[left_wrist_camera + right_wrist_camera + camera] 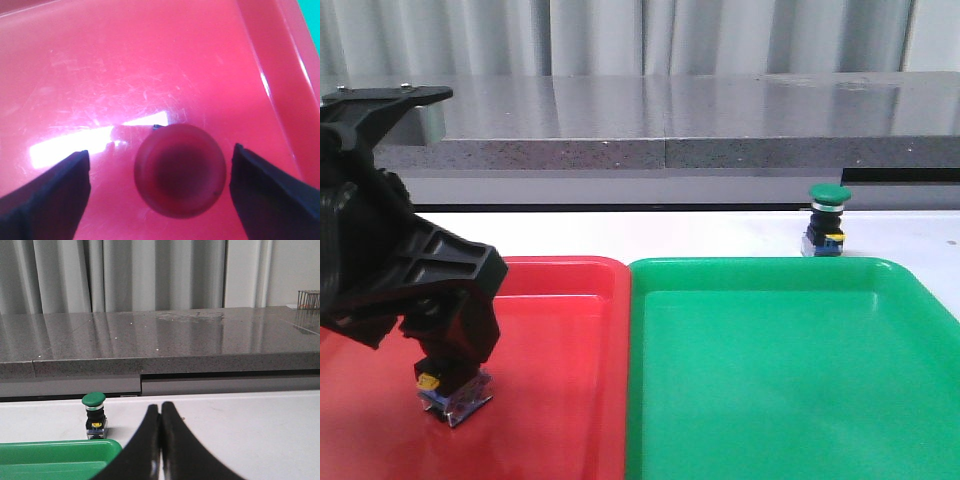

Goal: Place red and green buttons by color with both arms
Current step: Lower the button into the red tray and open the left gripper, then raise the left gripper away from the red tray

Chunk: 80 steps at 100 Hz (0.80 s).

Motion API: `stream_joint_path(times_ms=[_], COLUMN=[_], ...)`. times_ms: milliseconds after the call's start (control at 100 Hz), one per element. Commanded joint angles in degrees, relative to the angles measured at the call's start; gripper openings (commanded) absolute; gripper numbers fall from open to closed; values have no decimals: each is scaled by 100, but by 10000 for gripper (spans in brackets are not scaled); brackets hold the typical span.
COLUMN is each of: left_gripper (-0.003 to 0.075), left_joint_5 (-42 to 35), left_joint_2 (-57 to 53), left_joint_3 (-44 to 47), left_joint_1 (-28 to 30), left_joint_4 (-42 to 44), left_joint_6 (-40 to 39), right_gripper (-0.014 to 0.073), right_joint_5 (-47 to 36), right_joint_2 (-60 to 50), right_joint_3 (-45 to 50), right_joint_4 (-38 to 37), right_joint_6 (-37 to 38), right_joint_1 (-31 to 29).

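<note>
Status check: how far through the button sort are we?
Roughly half. Red button sits in the red tray, left gripper jaws open either side of it. Green button is on the table behind the green tray, untouched; right gripper jaws shut.

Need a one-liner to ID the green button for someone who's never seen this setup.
Find the green tray on the right of the white table. Just beyond its far right corner, on the bare table and not in the tray, the green button stands upright. Its green mushroom cap on a black body sets it apart from the red button, which sits in the red tray under the left gripper.
</note>
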Motion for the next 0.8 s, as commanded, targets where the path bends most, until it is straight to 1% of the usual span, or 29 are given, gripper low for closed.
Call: stream_joint_path(times_ms=[0,140,220,290,360,400,410,430,480,500,530,550,790], left_gripper=[567,567,562,519,410,319,286,252,118,85,7,-20,-20], left_joint_5=[-174,-174,-162,-151,-118,-115,-105,-106,-91,-80,-79,-79,7], left_joint_2=[-218,-613,-956,-1310,-1701,-1940,-2020,-2101,-2419,-2493,-2681,-2790,-3691], left_joint_3=[-248,-372,-372,-372,-372,-372,-372,-372,-372,-372,-372,-372,-210], left_joint_1=[-45,-45,-14,93,230,305,331,355,428,450,510,524,788], left_joint_4=[-30,-19,154,182,235,265,273,311,406,459,520,547,1012], left_joint_6=[-70,-70,-70,-70,-70,-70,-70,-70,-70,-70,-70,-70,-70], right_gripper=[-64,-64,-64,-64,-64,-64,-64,-64,-64,-64,-64,-64,-64], right_joint_5=[-482,-482,-482,-482,-482,-482,-482,-482,-482,-482,-482,-482,-482], right_joint_2=[-116,-116,-116,-116,-116,-116,-116,-116,-116,-116,-116,-116,-116], right_joint_3=[-107,-107,-107,-107,-107,-107,-107,-107,-107,-107,-107,-107,-107], right_joint_4=[-59,-59,-59,-59,-59,-59,-59,-59,-59,-59,-59,-59,-59], right_joint_6=[3,3,3,3,3,3,3,3,3,3,3,3,3], right_joint_1=[-39,-39,-39,-39,-39,-39,-39,-39,-39,-39,-39,-39,-39])
